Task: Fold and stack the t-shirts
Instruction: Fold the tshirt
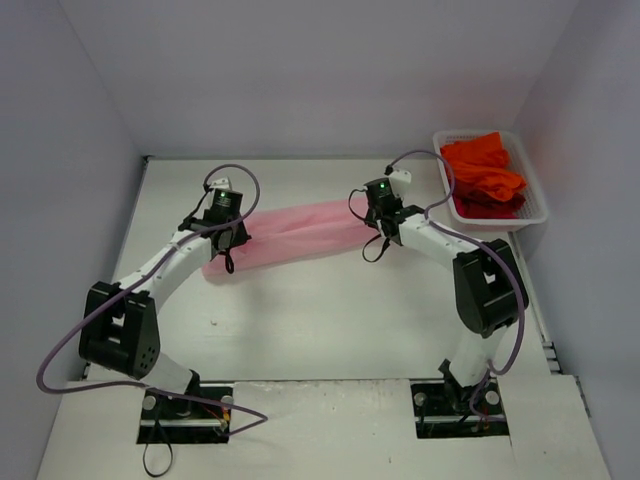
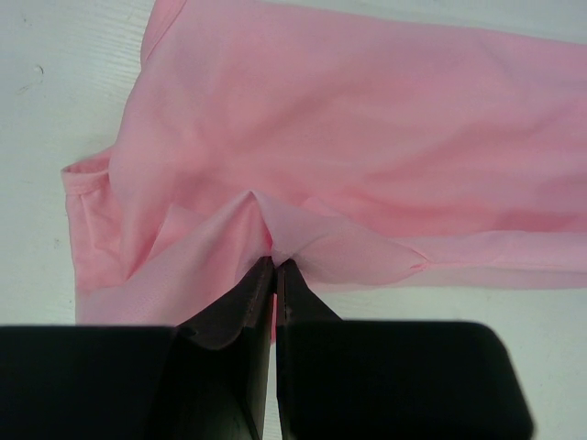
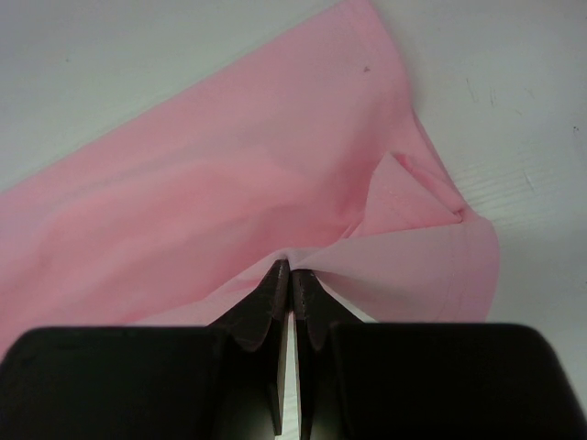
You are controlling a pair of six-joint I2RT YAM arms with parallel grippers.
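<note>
The light pink t-shirt (image 1: 295, 232) is stretched in a long band across the middle of the table between both grippers. My left gripper (image 1: 228, 243) is shut on its left end; in the left wrist view the gripper (image 2: 274, 261) pinches a fold of the pink shirt (image 2: 367, 137). My right gripper (image 1: 378, 228) is shut on its right end; in the right wrist view the gripper (image 3: 291, 269) pinches the pink shirt (image 3: 229, 192) near a sleeve. Orange-red t-shirts (image 1: 484, 172) lie bunched at the back right.
A white mesh basket (image 1: 541, 205) holds the orange-red shirts at the back right corner. White walls close the table at the back and sides. Bare white table (image 1: 330, 320) lies in front of the pink shirt.
</note>
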